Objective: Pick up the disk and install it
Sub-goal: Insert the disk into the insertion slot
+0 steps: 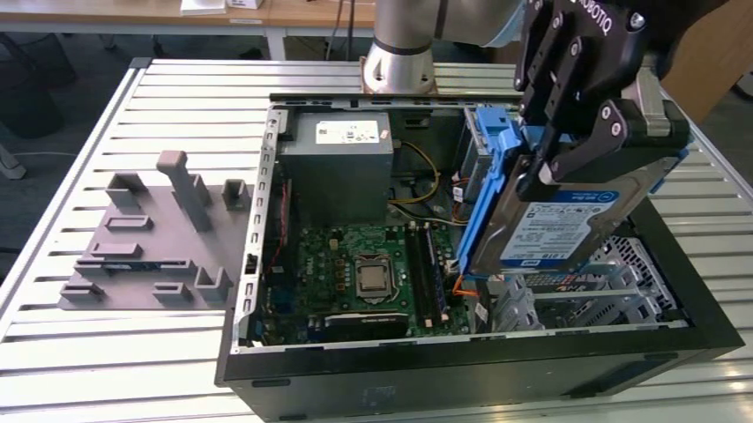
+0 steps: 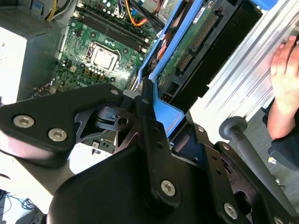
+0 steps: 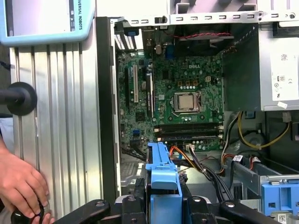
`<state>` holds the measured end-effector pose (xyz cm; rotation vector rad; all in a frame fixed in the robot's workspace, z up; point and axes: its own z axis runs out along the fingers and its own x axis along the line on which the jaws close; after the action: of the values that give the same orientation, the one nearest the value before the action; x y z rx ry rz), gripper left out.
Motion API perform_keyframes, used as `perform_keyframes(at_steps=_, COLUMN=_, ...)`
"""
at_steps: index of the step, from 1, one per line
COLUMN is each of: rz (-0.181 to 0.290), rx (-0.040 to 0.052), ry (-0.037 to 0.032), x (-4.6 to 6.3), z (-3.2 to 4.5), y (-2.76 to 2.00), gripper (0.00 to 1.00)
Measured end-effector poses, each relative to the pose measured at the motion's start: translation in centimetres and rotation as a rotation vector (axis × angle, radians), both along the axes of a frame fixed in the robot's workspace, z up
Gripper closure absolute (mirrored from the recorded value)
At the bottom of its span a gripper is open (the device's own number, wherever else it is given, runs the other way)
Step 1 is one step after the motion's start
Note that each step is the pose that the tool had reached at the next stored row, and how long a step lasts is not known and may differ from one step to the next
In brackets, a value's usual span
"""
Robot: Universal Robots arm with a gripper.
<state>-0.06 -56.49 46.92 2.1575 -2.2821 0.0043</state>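
Observation:
The disk (image 1: 562,231), a silver drive with a blue-and-white label and a blue bracket along its edge, hangs tilted on edge above the open computer case (image 1: 471,370). It is over the side of the case on the exterior view's right, just above the metal drive cage (image 1: 594,300). My black gripper (image 1: 579,163) is shut on the disk's upper end. In the second wrist view the gripper (image 2: 156,116) clamps the blue bracket, and the disk (image 2: 187,51) shows its green circuit side. In the first wrist view the disk (image 3: 161,170) stands between the fingers (image 3: 135,205).
Inside the case lie a green motherboard (image 1: 365,273), a grey power supply box (image 1: 341,167) and a second blue bracket (image 1: 488,145) in a bay. A grey plastic tray (image 1: 153,242) with upright slots lies on the slatted table at the exterior view's left. A person's hand (image 3: 18,186) rests beside the case.

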Motion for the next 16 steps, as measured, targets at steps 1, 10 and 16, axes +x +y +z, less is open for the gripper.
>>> perform_keyframes(at_steps=1, rz=0.0, rx=0.0, ry=0.0, x=0.1, z=-0.02, y=-0.01, gripper=0.64)
perform_keyframes(at_steps=10, rz=0.024, rx=0.0, ry=0.0, x=0.5, z=-0.39, y=-0.03, gripper=0.64)
perform_keyframes(at_steps=16, rz=0.024, rx=-0.0001, ry=0.0, x=1.5, z=-0.62, y=-0.03, gripper=0.64)
